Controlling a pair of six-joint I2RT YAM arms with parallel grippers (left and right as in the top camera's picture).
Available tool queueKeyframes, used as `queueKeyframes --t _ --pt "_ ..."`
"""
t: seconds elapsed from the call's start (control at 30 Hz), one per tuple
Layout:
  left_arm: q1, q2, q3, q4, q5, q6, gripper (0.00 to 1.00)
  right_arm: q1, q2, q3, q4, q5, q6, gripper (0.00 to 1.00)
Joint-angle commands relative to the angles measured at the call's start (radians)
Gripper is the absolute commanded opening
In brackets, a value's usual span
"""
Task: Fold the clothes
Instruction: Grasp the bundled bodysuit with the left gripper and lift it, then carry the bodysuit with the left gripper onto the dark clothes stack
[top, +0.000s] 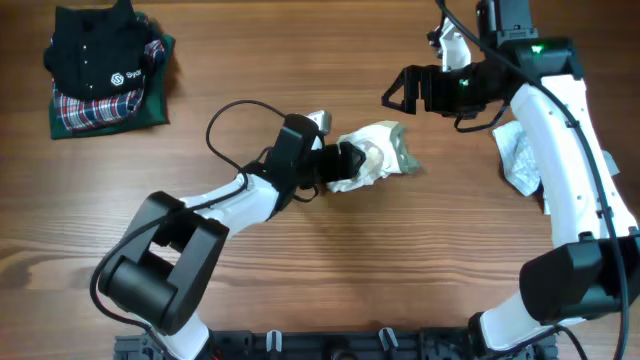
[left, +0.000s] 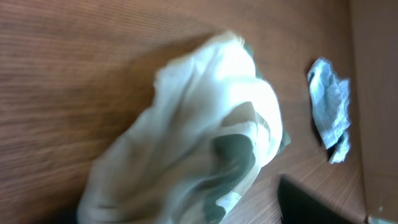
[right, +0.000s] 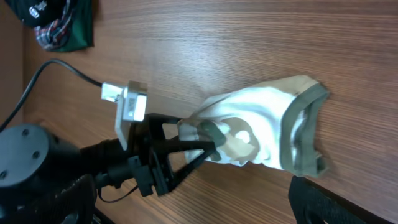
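A crumpled cream garment with grey-green trim (top: 378, 152) lies at the table's middle. My left gripper (top: 345, 162) is closing on its left edge. The right wrist view shows the fingers (right: 208, 140) still apart around the cloth (right: 267, 127). In the left wrist view the garment (left: 199, 137) fills the lower middle of the frame. My right gripper (top: 392, 92) is open and empty, hovering above and just beyond the garment's far right side. Both of its dark fingers (right: 326, 202) show in the right wrist view.
A stack of folded clothes (top: 105, 70), dark shirt on top over plaid and green, sits at the far left corner; it also shows in the right wrist view (right: 56, 22). A crumpled pale blue-white cloth (top: 522, 155) lies at the right under my right arm, also in the left wrist view (left: 329, 106).
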Motion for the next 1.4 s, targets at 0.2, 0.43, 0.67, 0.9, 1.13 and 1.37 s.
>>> queueKeyframes --t 0.2,0.43,0.67,0.9,1.13,1.37 --pt "-0.054 0.013 -0.003 0.17 -0.053 -0.075 0.04 -0.192 -0.011 0.007 -0.05 -0.1 -0.021 0.99" --pt "0.053 -0.067 0.001 0.212 0.012 -0.218 0.04 -0.248 -0.01 -0.025 -0.063 -0.017 -0.001 0.99" --pt "0.243 -0.29 0.028 0.247 0.009 -0.364 0.04 -0.132 -0.01 -0.236 0.041 0.002 0.01 1.0" --pt "0.435 -0.355 0.055 0.312 -0.184 -0.407 0.04 0.053 -0.01 -0.514 0.3 0.003 0.117 0.99" --pt "0.678 -0.352 0.066 0.453 -0.292 -0.277 0.04 0.141 -0.01 -0.628 0.419 0.002 0.166 0.99" --pt "0.882 -0.204 0.25 0.454 -0.247 -0.196 0.04 0.148 -0.01 -0.628 0.41 0.002 0.192 1.0"
